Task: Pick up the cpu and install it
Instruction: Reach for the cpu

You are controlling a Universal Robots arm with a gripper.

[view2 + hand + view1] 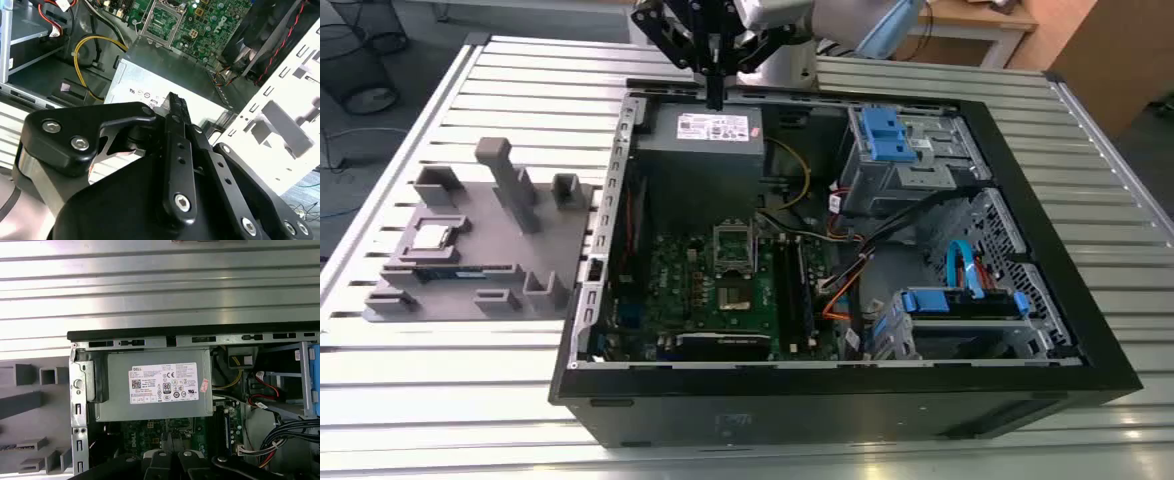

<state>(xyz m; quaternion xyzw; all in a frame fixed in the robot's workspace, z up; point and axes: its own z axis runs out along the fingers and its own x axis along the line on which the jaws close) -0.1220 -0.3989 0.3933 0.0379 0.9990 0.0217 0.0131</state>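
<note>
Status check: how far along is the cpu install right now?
Nothing looks done: the cpu lies on the grey tray beside the case. In hand: nothing; the gripper, shut and empty, hangs over the power supply. Left: picking up the cpu and seating it in the motherboard socket.

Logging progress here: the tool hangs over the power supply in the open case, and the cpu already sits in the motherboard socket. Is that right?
Not quite. The cpu is not yet installed: in the exterior view it lies on the grey tray outside the case, at that view's left. The tool does hang over the power supply in the open case.
</note>
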